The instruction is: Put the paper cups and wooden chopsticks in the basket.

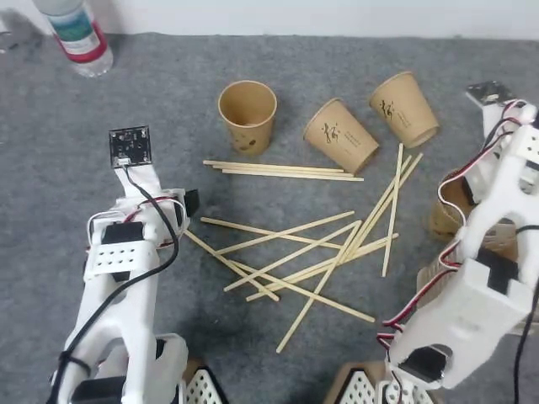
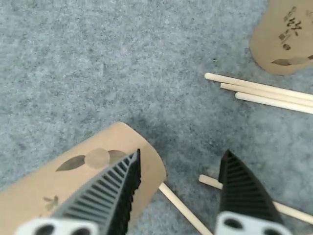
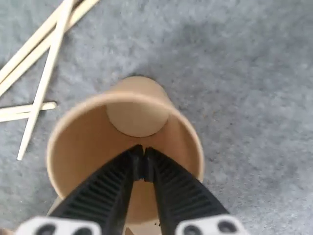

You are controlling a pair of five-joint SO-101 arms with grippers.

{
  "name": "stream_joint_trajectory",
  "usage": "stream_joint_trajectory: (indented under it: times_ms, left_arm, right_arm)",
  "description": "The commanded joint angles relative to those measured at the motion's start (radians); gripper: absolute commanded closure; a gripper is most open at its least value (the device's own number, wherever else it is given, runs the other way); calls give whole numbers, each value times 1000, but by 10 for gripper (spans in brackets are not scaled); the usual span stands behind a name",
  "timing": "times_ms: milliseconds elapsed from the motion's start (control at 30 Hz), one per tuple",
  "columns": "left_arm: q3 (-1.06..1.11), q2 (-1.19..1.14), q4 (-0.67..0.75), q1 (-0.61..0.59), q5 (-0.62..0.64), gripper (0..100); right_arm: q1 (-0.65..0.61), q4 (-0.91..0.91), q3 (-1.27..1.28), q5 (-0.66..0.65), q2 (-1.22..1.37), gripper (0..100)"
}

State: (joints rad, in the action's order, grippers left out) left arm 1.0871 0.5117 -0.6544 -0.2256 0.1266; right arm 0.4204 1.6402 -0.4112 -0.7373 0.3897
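**Step:** cup pickup, both arms; nothing judged stowed yet.
- **R tool** (image 3: 143, 151): narrow, jaws shut on nothing, above the mouth of a cup (image 3: 127, 132). Cup mouth faces the cam; cup stands on the desk (image 1: 168, 101).
- **L tool** (image 2: 182, 154): wide, gripping nothing. One finger sits over the side-lying cup (image 2: 58, 186), the other above a chopstick.
- **Loose cups, far side of desk:** upright cup (image 1: 247, 114), tipped cup (image 1: 341, 135), end cup (image 1: 404, 108).
- **Chopsticks** (image 1: 295, 244): scattered mid-desk, btw the arms.
- **Bottle** (image 1: 77, 34): far corner, non-task.

**Next, prob.:** R opens, then closes on the cup below it. L must straddle the side-lying cup and close gently, since thin paper crushes.
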Motion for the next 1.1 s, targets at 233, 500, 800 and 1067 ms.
stream_joint_trajectory:
  times_ms: [233, 500, 800, 1067]
  left_arm:
    - [8, -12, 6, -3, 8, 741]
    - [10, -12, 6, -3, 8, 742]
    - [10, -12, 6, -5, 8, 742]
    - [8, -12, 8, -5, 8, 742]
  right_arm:
    - [21, -4, -12, -9, -237, 992]
    - [30, -1, -6, -9, -437, 895]
    - [74, -54, 18, -15, -305, 728]
    - [67, -50, 18, -15, -206, 731]
